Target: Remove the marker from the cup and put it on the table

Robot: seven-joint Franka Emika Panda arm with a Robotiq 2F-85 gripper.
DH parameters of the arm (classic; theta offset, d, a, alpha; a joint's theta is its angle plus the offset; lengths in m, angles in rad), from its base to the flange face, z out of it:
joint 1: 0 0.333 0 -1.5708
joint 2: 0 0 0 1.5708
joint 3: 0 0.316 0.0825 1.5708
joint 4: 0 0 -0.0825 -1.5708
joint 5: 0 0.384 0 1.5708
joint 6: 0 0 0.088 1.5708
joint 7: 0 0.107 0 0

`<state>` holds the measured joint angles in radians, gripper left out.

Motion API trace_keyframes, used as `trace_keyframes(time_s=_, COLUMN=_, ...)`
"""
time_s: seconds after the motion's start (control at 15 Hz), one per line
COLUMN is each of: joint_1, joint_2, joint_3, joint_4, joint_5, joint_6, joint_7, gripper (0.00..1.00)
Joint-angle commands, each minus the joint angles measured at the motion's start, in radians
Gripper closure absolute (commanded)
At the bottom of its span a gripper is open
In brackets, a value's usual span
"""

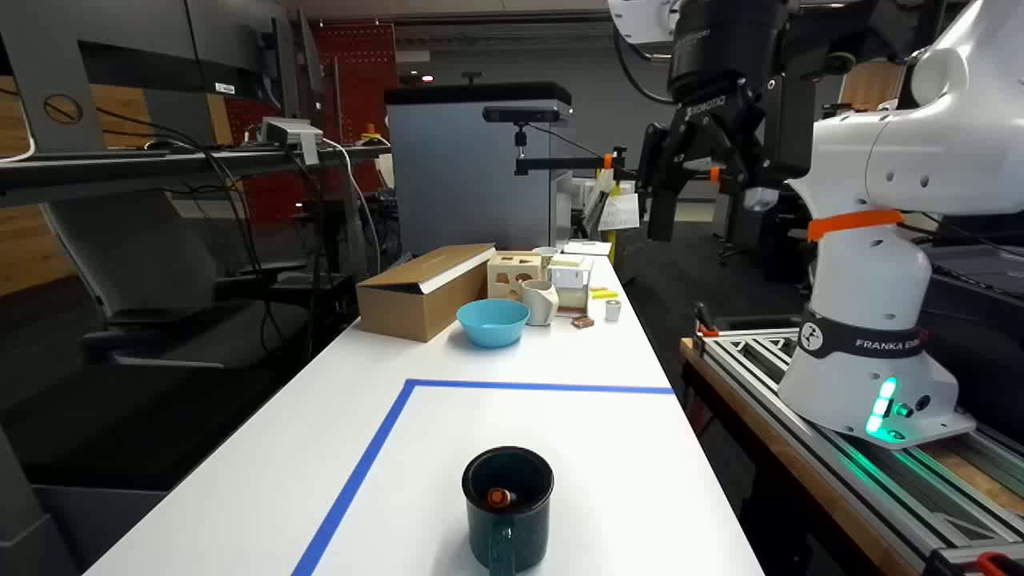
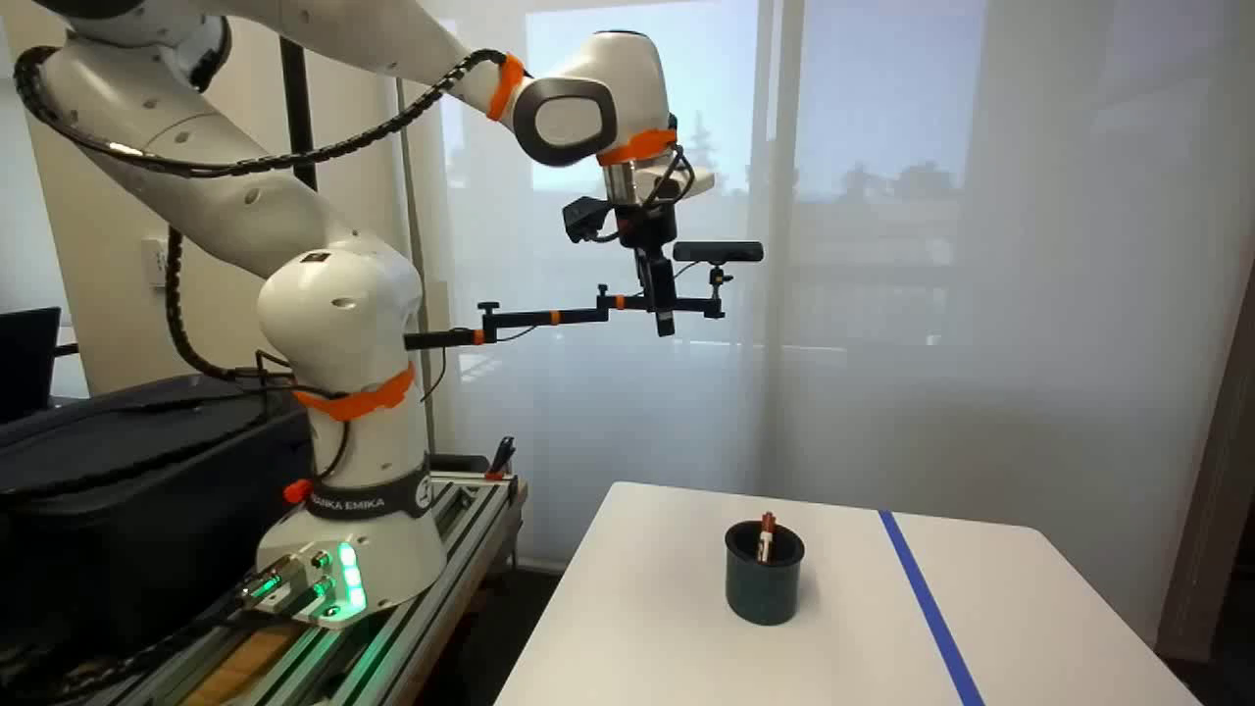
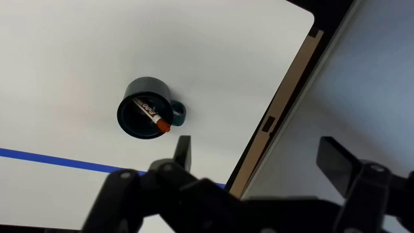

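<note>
The dark teal cup (image 3: 147,85) stands on the white desk (image 3: 226,74), its handle (image 3: 183,113) pointing to the right of the wrist view. Inside the cup leans the marker (image 3: 150,112), white-barrelled with EXPO lettering, its orange-red cap (image 3: 163,126) overlapping the rim near the handle. Blue tape (image 3: 64,162) crosses the desk below the cup. A brown strip (image 3: 292,76) with dark patches runs just beside the desk's edge. The dark fingers (image 3: 336,163) are spread wide across the lower part, both apart from the cup.

In an exterior view, a blue bowl (image 1: 493,330), cardboard box (image 1: 424,306) and white mug (image 1: 542,304) stood lower and farther left than the fingers (image 1: 662,216).
</note>
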<state>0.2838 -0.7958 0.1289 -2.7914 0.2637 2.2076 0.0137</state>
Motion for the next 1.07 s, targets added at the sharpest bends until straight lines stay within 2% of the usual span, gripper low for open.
trace_keyframes(time_s=0.0, joint_1=-0.003, joint_2=0.001, joint_3=0.001, joint_4=0.002, joint_5=0.001, joint_6=-0.004, joint_7=-0.001, gripper=0.00)
trace_keyframes(time_s=0.53, joint_1=0.000, joint_2=0.020, joint_3=-0.005, joint_4=0.008, joint_5=-0.004, joint_6=-0.004, joint_7=-0.021, gripper=0.00)
trace_keyframes(time_s=0.73, joint_1=-0.038, joint_2=0.081, joint_3=-0.021, joint_4=0.027, joint_5=-0.099, joint_6=0.028, joint_7=-0.115, gripper=0.00)
trace_keyframes(time_s=1.0, joint_1=-0.047, joint_2=0.196, joint_3=-0.152, joint_4=0.077, joint_5=-0.201, joint_6=0.088, joint_7=-0.401, gripper=0.00)
